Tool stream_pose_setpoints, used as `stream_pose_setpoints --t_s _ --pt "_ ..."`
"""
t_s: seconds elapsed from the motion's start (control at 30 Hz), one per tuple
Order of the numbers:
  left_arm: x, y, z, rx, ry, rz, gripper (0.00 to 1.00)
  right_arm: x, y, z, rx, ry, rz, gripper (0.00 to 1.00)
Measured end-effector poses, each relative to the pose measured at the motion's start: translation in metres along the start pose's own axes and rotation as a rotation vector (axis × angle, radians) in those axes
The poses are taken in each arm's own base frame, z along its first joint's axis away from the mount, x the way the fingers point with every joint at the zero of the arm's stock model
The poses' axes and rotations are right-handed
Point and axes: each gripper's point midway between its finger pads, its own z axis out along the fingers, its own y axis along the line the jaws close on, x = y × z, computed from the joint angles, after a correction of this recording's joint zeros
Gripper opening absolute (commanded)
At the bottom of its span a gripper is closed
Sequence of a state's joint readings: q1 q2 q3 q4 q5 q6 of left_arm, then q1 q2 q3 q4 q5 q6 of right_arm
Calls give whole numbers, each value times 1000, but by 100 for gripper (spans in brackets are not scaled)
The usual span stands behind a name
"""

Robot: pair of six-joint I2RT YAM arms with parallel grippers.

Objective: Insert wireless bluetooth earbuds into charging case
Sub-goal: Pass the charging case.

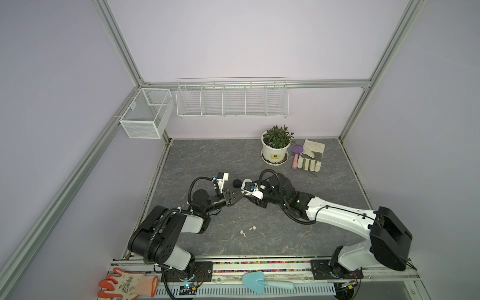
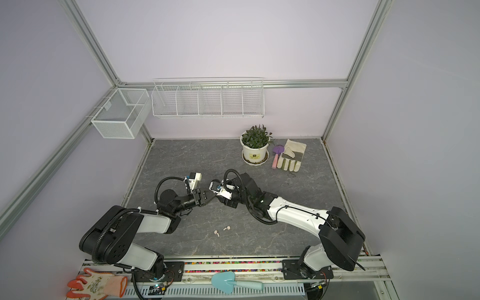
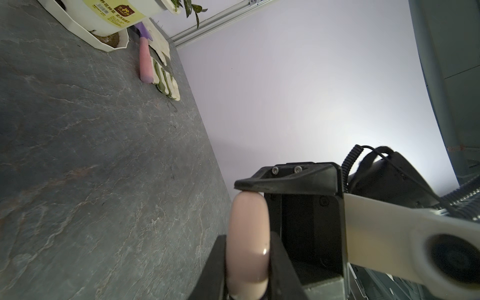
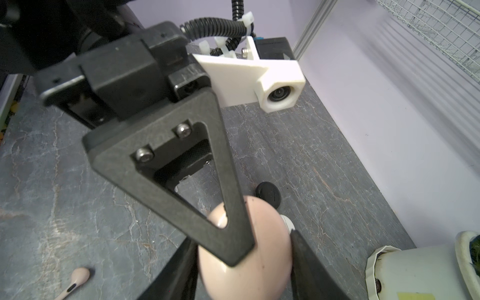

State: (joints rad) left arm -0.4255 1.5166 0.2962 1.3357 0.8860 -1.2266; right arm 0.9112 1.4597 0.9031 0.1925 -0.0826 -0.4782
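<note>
**Both grippers are at the pink case; two pink earbuds lie on the table**

The grey marbled table (image 1: 207, 161) fills the floor of the cell. The left arm (image 1: 166, 233) and the right arm (image 1: 337, 215) reach inward over it and meet near the middle. On the back wall hangs a long wire rack (image 1: 232, 104), and beside it, in the corner, a mesh basket (image 1: 145, 114). A potted plant (image 1: 276, 148) stands at the far side of the table, with a work glove (image 1: 310, 155) near it. On the front rail, off the table, lie an orange glove (image 1: 127, 284) and a blue trowel (image 1: 259, 281). A purple trowel (image 1: 297, 153) with a pink handle lies between the pot and the work glove.

The left gripper (image 3: 248, 241) is part open around the pink charging case (image 3: 249, 220) the thin way, with a finger at each of its two broad faces. The right gripper (image 4: 242, 262) is clamped on the same case across its wider side, with one black finger at each side of it. In the right wrist view one finger (image 4: 228, 181) of the left gripper lies across the case. The case is held in the air, clear of the table.

A black puck (image 1: 236, 183) lies on the table just behind the grippers. Two pale pink earbuds (image 1: 242, 232) lie near each other, the second (image 1: 252, 228) just beside the first. They are on the bare table between the arms, toward the front, well apart from the case.
</note>
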Motion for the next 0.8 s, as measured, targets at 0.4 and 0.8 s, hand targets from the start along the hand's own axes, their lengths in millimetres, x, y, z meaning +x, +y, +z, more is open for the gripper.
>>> stream_pose_setpoints --t_s 0.4,0.8 --pt "3 -6 -5 7 -12 -7 29 -4 1 0 0 -12 -13 28" --pt "3 -8 -8 3 -29 -4 18 -8 1 0 0 -29 -14 29"
